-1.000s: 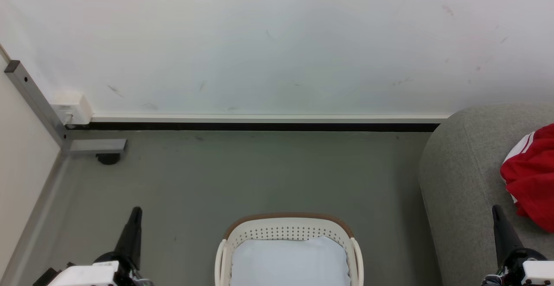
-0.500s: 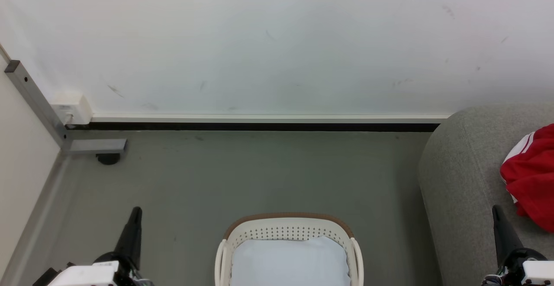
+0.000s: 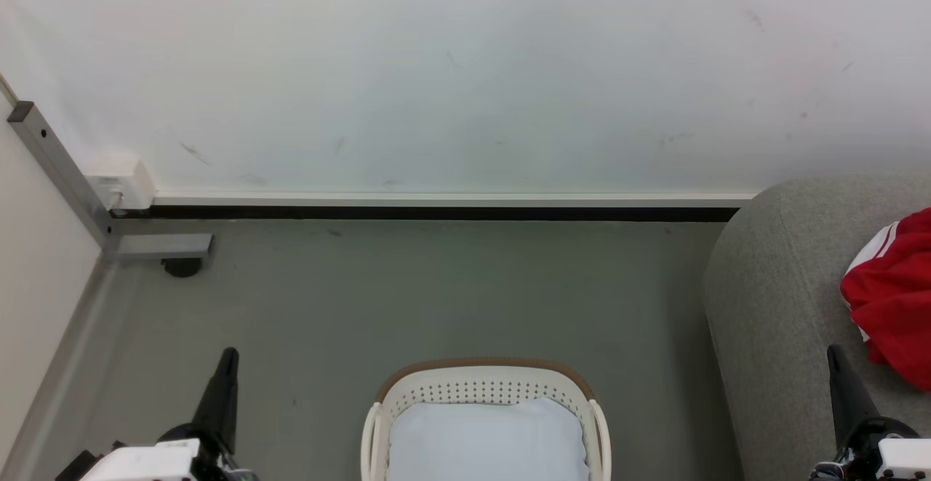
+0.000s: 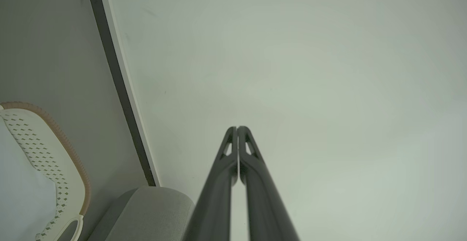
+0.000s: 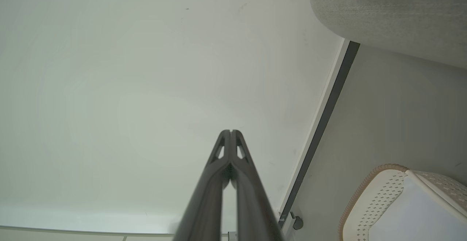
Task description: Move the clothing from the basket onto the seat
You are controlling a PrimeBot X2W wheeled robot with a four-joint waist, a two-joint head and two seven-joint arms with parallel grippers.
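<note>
A grey floor [image 3: 436, 299] is seen. It is stopped at the far side by a dark strip [image 3: 436, 213] under a white wall. A white basket [image 3: 484, 391] with a brown rim is set on the floor in the near middle, and its pale blue-white bottom can be seen. A big grey seat [image 3: 771, 306] is stood on the floor at the right, apart from the basket. Red clothing [image 3: 891, 299] with white stripes is laid on top of the seat. At the far left, a grey metal bar [image 3: 164, 246] is laid low along the floor, and a small dark round foot [image 3: 182, 268] is tucked under it.
</note>
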